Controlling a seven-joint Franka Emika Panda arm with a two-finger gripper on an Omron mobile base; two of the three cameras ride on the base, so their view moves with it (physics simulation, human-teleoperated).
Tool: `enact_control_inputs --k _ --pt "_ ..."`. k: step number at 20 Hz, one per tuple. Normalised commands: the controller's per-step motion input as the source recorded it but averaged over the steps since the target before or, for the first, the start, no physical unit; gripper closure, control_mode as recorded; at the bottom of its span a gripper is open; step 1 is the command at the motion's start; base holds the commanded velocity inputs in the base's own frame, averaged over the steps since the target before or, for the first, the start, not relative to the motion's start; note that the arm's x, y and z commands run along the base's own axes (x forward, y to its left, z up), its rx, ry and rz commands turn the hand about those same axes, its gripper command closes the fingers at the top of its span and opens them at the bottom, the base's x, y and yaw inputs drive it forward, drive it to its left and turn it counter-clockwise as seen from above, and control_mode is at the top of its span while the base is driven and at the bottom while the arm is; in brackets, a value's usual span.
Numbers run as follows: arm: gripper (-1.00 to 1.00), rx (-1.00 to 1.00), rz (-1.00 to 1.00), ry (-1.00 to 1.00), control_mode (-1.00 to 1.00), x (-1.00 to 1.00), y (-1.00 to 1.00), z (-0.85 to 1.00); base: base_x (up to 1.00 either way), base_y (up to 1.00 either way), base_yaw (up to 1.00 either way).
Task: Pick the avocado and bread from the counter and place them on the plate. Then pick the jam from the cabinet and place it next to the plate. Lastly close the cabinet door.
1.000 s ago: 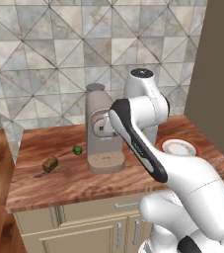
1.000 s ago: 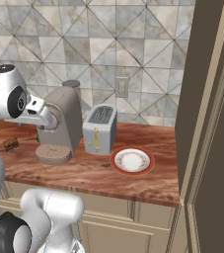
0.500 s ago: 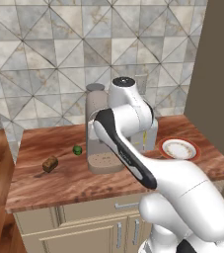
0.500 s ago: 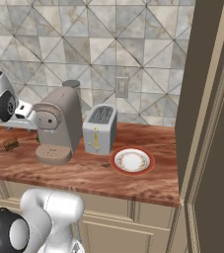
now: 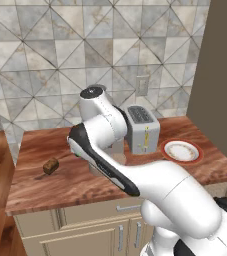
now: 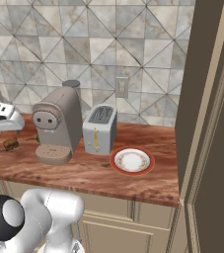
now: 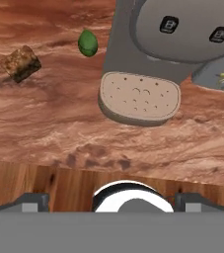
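1. The arm [image 5: 105, 150] leaned out over the counter [image 5: 45, 185], its white links crossing in front of the coffee machine [image 6: 59, 123].
2. The gripper [image 7: 111, 200] hung above the wood, looking straight down, its two dark finger tips [image 7: 32, 201] set wide apart at the bottom of the hand view, with nothing between them. Released, then, and carrying nothing.
3. Below the hand, the avocado [image 7: 88, 43] sat on the counter just beside the coffee machine's grey body, a small dark-green ball.
4. The bread [image 7: 20, 63] lay further out on the open wood, a brown rough chunk, clearly apart from the avocado. From the left base view it was out near the counter's left end [image 5: 50, 165].
5. The coffee machine's round drip tray [image 7: 139, 98] jutted toward the hand, between the gripper and the machine's top.
6. The toaster [image 6: 99, 129] stood just beside the coffee machine, on the side toward the cabinet.
7. The plate [image 6: 131, 160], white with an orange-red rim, rested beside the toaster, bare, well apart from both foods.
8. The cabinet [image 6: 202, 99] rose at the right end of the counter, and the cabinet door [image 6: 217, 163] stood swung out, its dark brown inner face showing in the right base view.
9. I couldn't make out the jam from where I stood.
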Motion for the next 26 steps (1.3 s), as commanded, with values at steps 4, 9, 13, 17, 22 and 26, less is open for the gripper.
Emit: enact_control_inputs --k 4,9,13,17,22,26 --pt "-1.00 -0.18 0.17 0.05 -1.00 0.00 0.34 -0.09 0.00 0.00 0.00" --pt "-1.00 -0.16 0.22 0.05 -1.00 0.00 0.19 -0.06 0.00 0.00 0.00" --pt "-1.00 -0.13 0.28 0.04 -1.00 0.00 0.04 -0.01 0.00 0.00 0.00" --pt "-1.00 -0.12 0.31 0.04 -1.00 0.00 0.02 0.00 0.00 0.00 0.00" --pt "-1.00 -0.02 0.27 0.00 -1.00 0.00 0.00 -0.03 0.00 0.00 0.00" --pt "-1.00 0.00 0.24 0.02 -1.00 0.13 -0.01 -0.04 0.00 0.00 0.00"
